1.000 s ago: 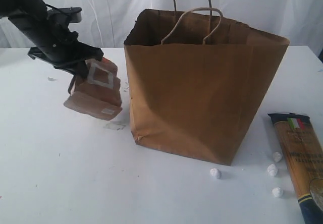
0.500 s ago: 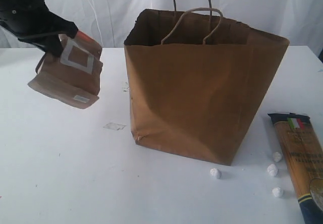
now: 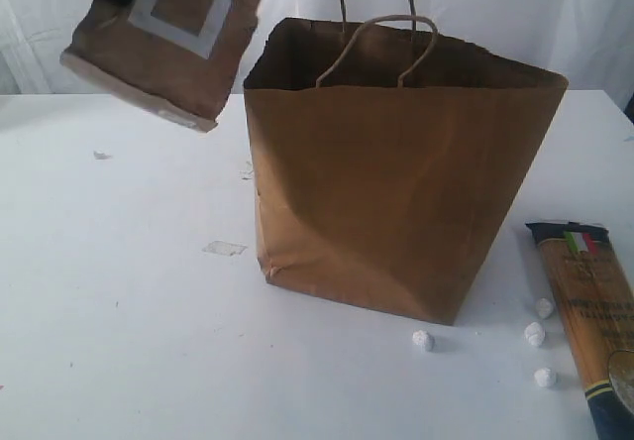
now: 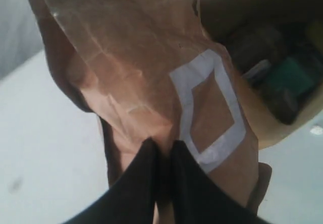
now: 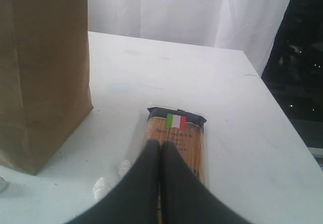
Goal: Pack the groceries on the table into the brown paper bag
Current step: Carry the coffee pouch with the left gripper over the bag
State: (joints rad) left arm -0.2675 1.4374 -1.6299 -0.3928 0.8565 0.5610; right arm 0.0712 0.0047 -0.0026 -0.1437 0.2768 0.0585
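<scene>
While the left tool (image 4: 162, 144) pinched the brown paper pouch with a white-framed label (image 3: 168, 49) in the air over the far-left part of the white worktop (image 3: 129, 341), beside the rim of the tall brown kraft paper bag (image 3: 396, 202), that bag stood open mid-worktop. The right tool (image 5: 160, 147), pressed together and empty, hung over the long spaghetti packet (image 5: 176, 133) lying flat by the worktop's right edge.
</scene>
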